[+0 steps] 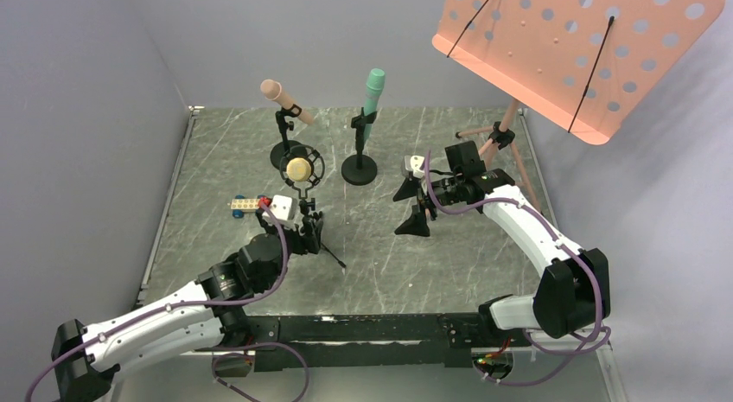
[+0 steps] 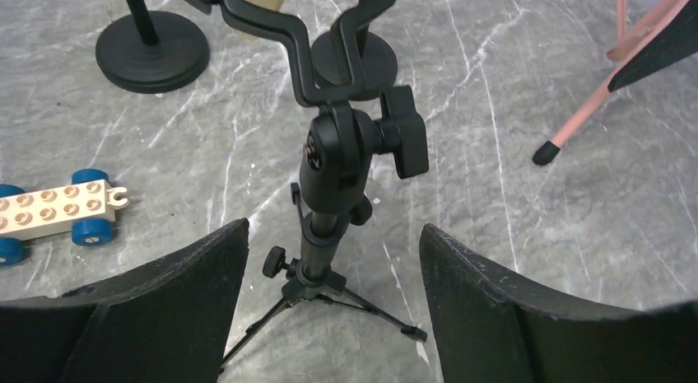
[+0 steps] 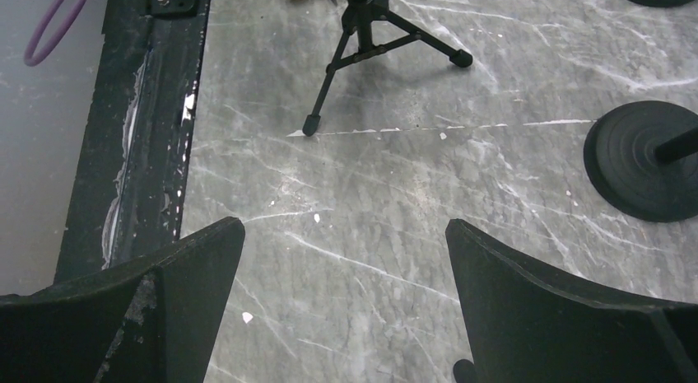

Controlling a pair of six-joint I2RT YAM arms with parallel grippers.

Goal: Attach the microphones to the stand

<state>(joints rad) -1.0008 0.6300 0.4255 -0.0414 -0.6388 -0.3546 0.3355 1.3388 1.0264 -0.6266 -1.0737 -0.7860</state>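
Top external view: shows the salmon-pink microphone [image 1: 283, 99] tilted in the clip of a round-based stand [image 1: 285, 151] at the back of the bench [image 1: 484, 272]. Shows the teal-green microphone [image 1: 373, 92] close to upright in a second round-based stand [image 1: 359, 169] just to the right. Places the pale yellow microphone [image 1: 298, 169] in the ring mount of a small tripod stand [image 1: 303, 191], nearer the arms, head facing the camera. Catches a toy block car [image 1: 246, 203] left of the tripod and a pink music stand [image 1: 579, 47] at the far right.

Left wrist view: shows the left fingers [image 2: 181, 301] spread wide, one on each side of the tripod's column, high up, well above the legs. Gripping nothing; cannot tell any contact with the column. Picks up the toy car at the left edge and a foot of the music stand at the right.

Right wrist view: shows the right fingers [image 3: 535, 301] parted too, holding nothing, over bare bench. Takes in the tripod's legs at the top and the base of the teal microphone's stand at the right edge.
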